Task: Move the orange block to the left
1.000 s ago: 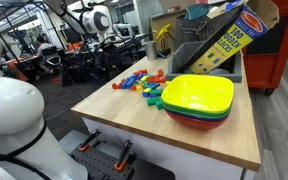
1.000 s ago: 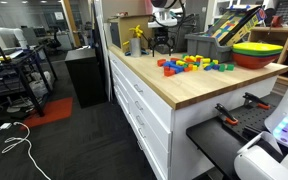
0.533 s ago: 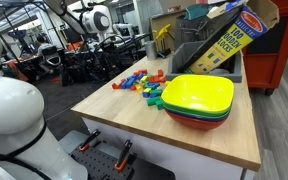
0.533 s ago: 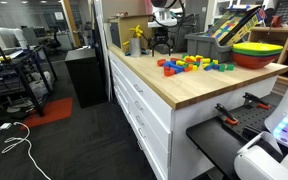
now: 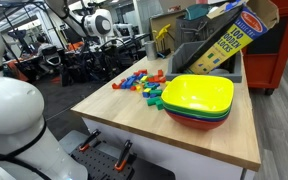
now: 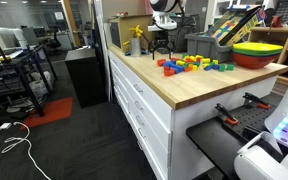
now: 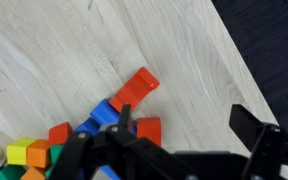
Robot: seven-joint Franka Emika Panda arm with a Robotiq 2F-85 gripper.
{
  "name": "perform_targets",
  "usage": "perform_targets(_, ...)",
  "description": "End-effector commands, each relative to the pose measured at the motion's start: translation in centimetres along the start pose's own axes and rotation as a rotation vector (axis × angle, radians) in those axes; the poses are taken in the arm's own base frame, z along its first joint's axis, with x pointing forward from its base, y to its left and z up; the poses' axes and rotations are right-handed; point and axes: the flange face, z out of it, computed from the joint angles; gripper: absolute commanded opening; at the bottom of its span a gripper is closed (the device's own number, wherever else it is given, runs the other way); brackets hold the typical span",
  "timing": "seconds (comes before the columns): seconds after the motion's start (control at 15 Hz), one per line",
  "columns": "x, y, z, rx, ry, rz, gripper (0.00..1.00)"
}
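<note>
1. The gripper (image 7: 184, 128) hangs over the block pile, jaws spread wide and holding nothing
2. The orange block (image 7: 136, 90) lies flat on the wooden table (image 7: 64, 50) at the pile's edge, touching a blue block (image 7: 105, 111)
3. It is probably light, rigid and smooth, so pinch across its two long sides

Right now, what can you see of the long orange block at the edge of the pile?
In the wrist view the orange block is a long rectangular piece, smooth, perhaps painted wood. It lies flat on the light wooden table, turned diagonally, at the pile's edge. Its lower end meets a blue block; the rest looks free. The open gripper hovers close, apparently not touching it.
</note>
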Motion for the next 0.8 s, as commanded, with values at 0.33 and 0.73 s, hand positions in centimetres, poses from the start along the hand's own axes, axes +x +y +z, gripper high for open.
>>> perform_targets(0.33,1.5,1.2,8.0,0.123,-0.009,0.144,1.0)
perform_targets(0.73,-0.2,1.2,6.7,0.097,0.046,0.169,1.0)
